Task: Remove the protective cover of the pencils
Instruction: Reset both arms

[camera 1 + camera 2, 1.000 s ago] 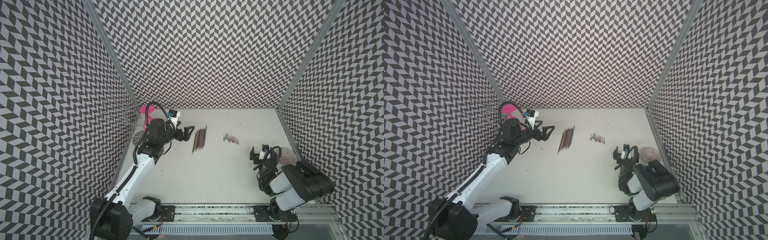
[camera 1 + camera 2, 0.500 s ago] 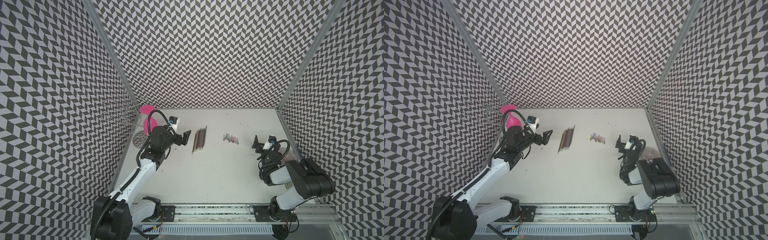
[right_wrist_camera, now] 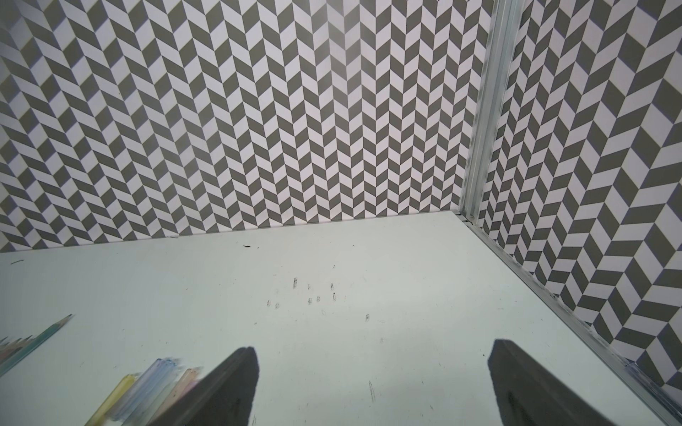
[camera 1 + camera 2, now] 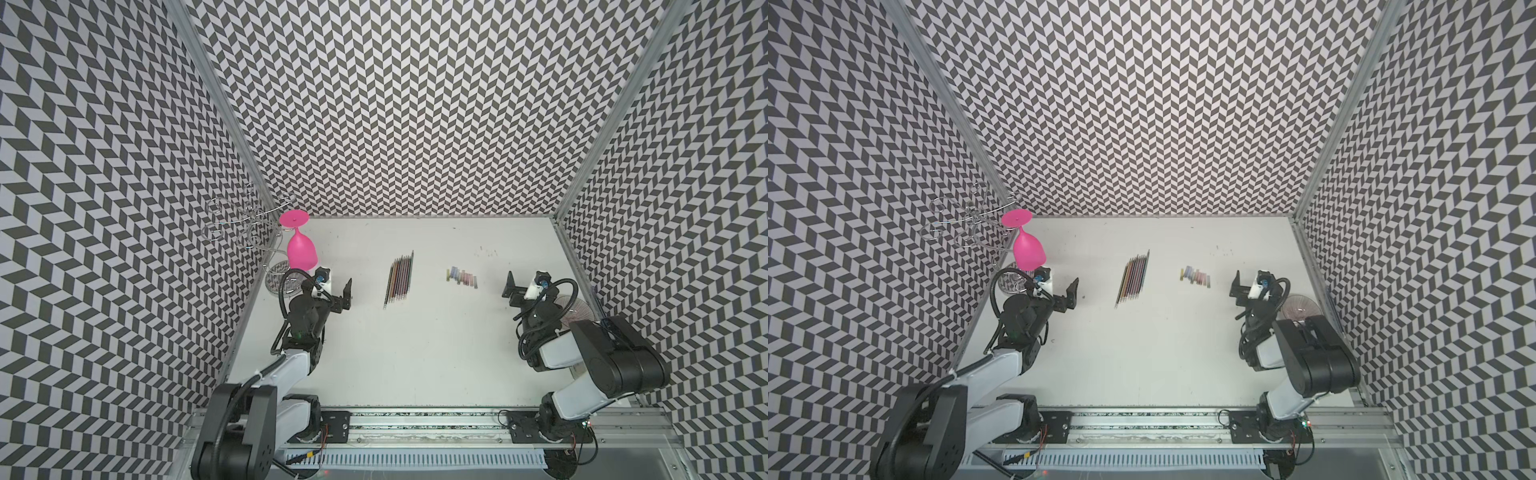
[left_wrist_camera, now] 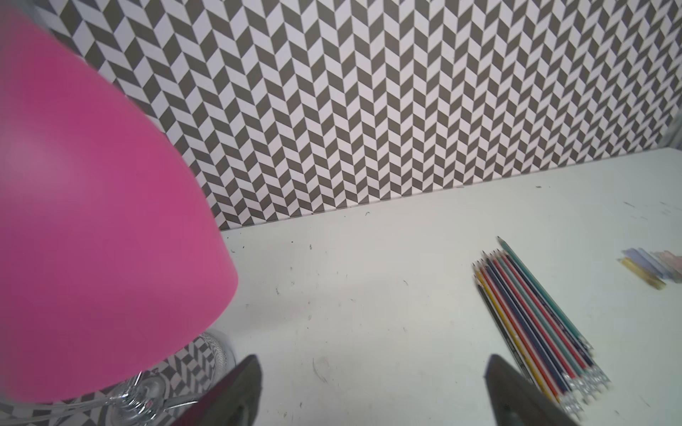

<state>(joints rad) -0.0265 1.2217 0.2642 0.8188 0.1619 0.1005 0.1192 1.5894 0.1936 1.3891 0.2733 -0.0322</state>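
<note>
- Bottom of the frame, in both top views: one metal rail [image 4: 415, 419] carries two robot arms, one at lower left and one at lower right.
- Just above, a white table [image 4: 415, 357] fills the middle of the frame.
- Left of centre, the left gripper [image 4: 345, 296] hangs with its two fingers spread wide, holding nothing. It is well apart from the pencils, still drawing back clear of them.
- Right of centre, the right gripper [image 4: 510, 289] is spread just as wide and also empty. One clear glass [image 4: 575, 307] stands beside that arm.
- Centre of the frame: the pencils [image 4: 400, 280] lie flat, side by side and touching in one neat row. Their sharpened tips are bare and point toward the back wall.
- Just right of them, apart and not touching, lies one short row of small pale covers [image 4: 461, 277]. With the covers off the tips, the task looks finished.
- Each row seems to hold about ten pieces, though they are too thin and tightly packed to count surely.
- Upper left: one pink glass [image 4: 301, 249] hangs upside down from one wire rack [image 4: 245, 220], out of the working area.
- Farthest back, zigzag-patterned walls [image 4: 415, 124] close in three sides.
</note>
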